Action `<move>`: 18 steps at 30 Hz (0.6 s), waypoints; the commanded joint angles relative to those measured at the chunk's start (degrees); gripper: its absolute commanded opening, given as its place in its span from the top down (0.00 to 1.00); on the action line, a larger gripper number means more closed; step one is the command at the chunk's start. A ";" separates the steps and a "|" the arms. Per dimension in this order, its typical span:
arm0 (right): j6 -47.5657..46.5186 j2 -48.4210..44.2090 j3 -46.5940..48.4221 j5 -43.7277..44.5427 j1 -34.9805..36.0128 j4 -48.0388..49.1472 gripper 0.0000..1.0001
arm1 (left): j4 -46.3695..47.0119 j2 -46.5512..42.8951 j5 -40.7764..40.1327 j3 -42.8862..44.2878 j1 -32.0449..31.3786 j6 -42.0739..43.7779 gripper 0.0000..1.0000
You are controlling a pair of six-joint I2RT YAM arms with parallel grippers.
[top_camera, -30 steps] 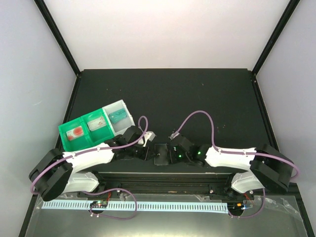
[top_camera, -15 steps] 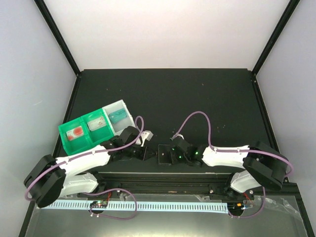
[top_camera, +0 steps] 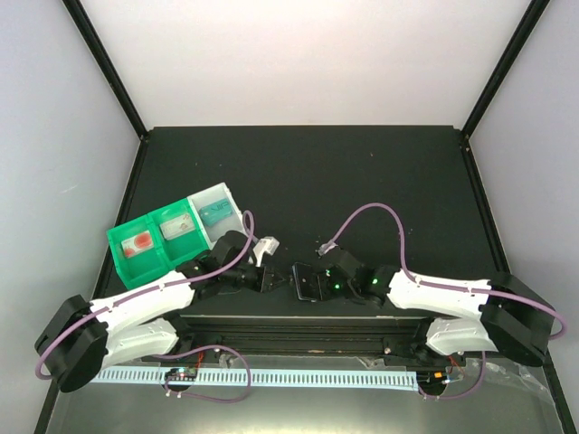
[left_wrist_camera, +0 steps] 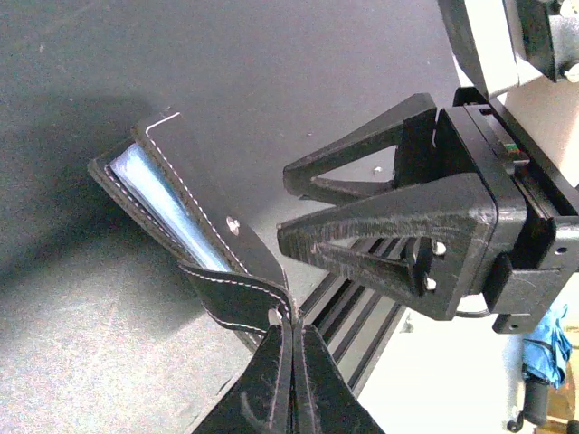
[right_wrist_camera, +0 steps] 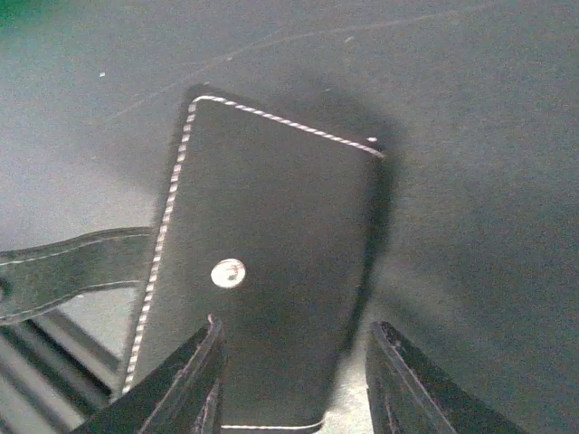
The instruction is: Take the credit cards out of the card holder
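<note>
Looking down, card holder: it lies on the black table at the near edge, between your two grippers.
Top view, left gripper: at the holder's left side; too small here to tell you its grip.
Top view, right gripper: at the holder's right end.
Top view, tray: green and clear, three compartments, behind your left arm and apart from the holder.
Tray contents: a red-and-white item in the left green compartment, a pale item in the middle one, a teal item in the clear one.
Left wrist, left gripper: fingers pressed together, clenched on the holder's stitched black strap.
Left wrist, card holder: tilted up off the table, its edge gaping towards you.
Holder contents: a pale blue layer between the black leaves; you cannot tell card from panel.
Left wrist, right gripper: fingers spread, tips at the holder's far side.
Right wrist, card holder: its black stitched face with a silver snap stud fills the middle, the strap running off left.
Right wrist, right gripper: released, fingers apart around the holder's near end. The left finger overlaps the face and the right sits just beside the edge.
</note>
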 commanded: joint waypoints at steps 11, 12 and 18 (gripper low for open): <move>-4.06 -0.49 1.87 -5.46 -0.05 1.85 0.46 | 0.89 -1.10 2.61 3.44 0.20 -2.13 0.99; -4.15 -0.28 1.83 -5.86 -0.03 2.11 0.45 | 0.76 -1.09 2.85 3.48 0.20 -2.12 0.98; -4.78 0.74 3.37 -5.73 -0.04 0.56 0.42 | 0.16 -1.95 2.57 3.87 0.20 -2.08 0.98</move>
